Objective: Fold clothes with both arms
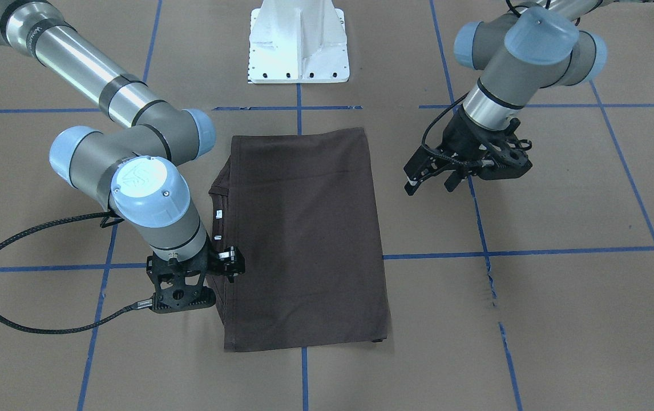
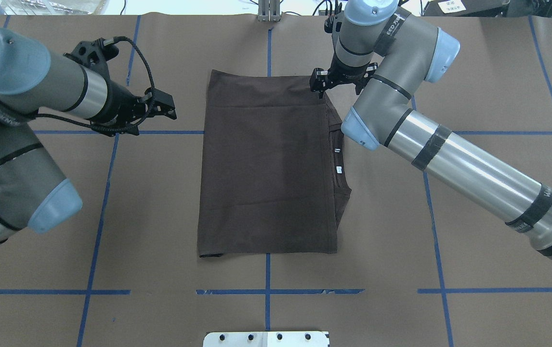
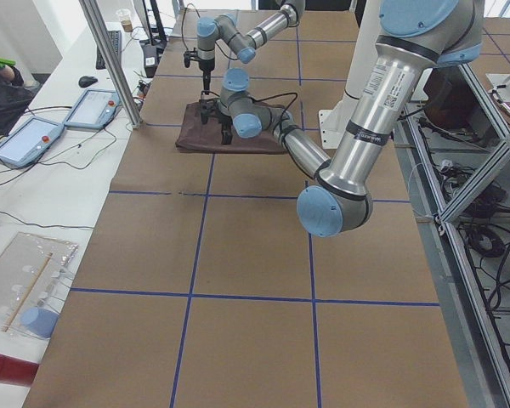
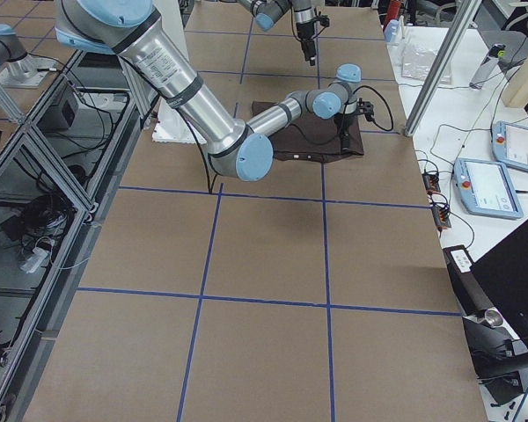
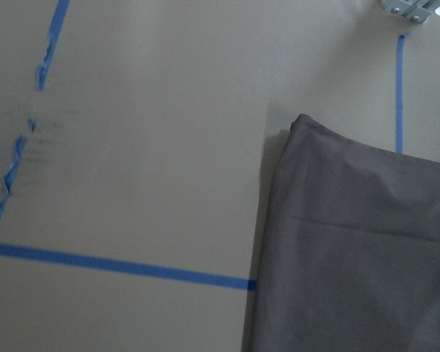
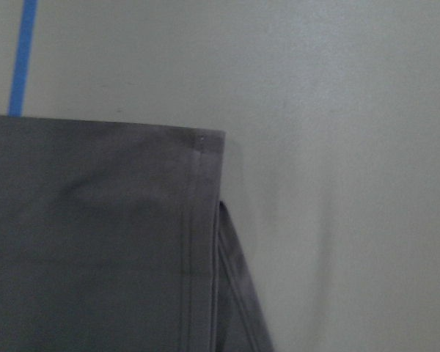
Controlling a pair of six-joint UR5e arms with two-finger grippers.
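You have the T-shirt (image 2: 266, 168) folded flat mid-table (image 2: 473, 217), with neck tags (image 2: 338, 168) showing at its robot-right edge. Left gripper (image 1: 431, 185) hangs off the cloth, fingers apart. Right gripper (image 2: 321, 83) is over the shirt's operator-side corner; it's open.

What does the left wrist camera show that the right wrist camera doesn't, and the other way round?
Only the left wrist view: a ragged tape strip at the left, and a metal bracket at the table's edge. Only the right wrist view: the stitched hem at a shirt corner, with a lower layer poking out beside it. Both: the dark brown shirt lying on the brown table cover, with some blue tape.
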